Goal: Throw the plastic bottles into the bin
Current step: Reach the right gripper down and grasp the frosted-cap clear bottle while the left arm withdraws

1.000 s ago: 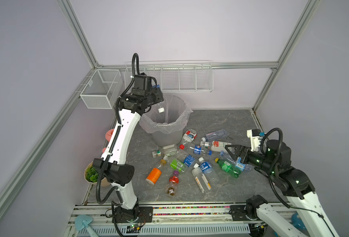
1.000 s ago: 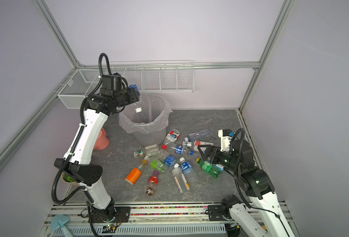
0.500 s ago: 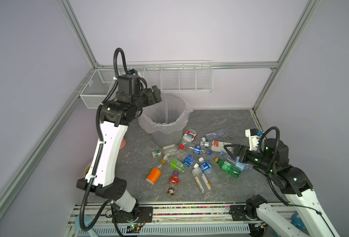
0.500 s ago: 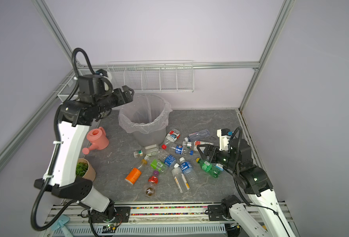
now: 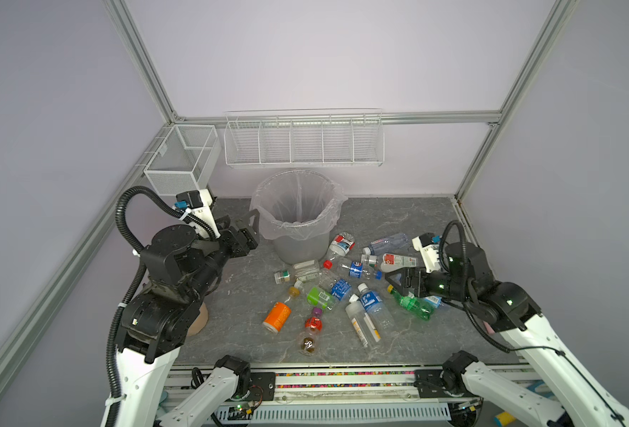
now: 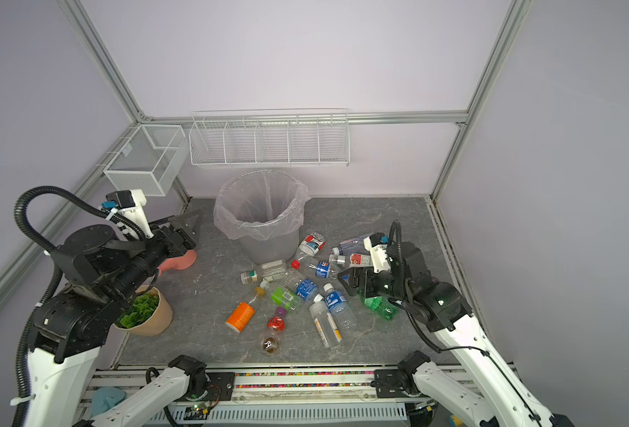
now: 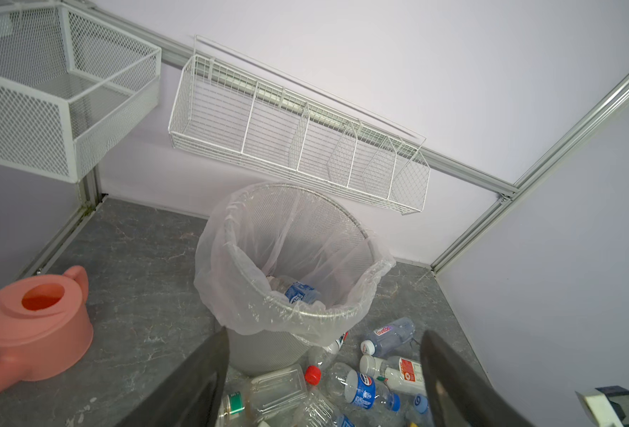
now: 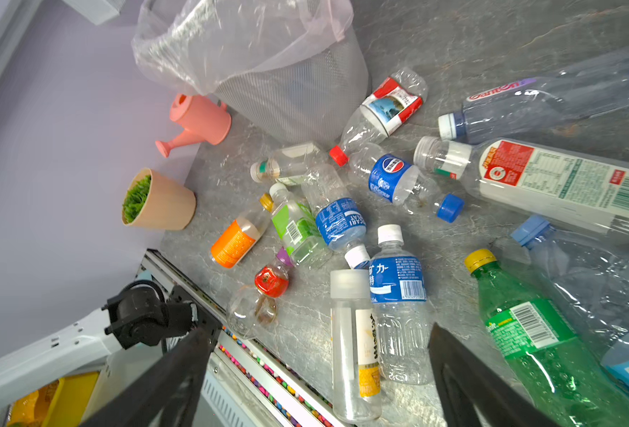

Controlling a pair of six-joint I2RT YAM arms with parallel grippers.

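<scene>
Withdrawn from above the bin [image 5: 300, 247], the left gripper [image 5: 250, 227] now sits beside its wall, fingers spread and empty. One blue-labelled bottle [image 7: 300, 294] lies inside the bin. The right gripper [image 5: 394, 283], fingers spread, hangs over the plastic bottles [image 5: 342, 288] scattered on the floor, just beside the green bottle [image 8: 527, 325]. Legible labels: Pepsi [image 8: 392, 179] and POCARI [image 8: 338, 222].

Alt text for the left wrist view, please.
A bag-lined bin holding a blue-labelled bottle stands beyond the open, empty left end effector. More bottles lie on the grey table by its base; a pink watering can stands apart.
</scene>
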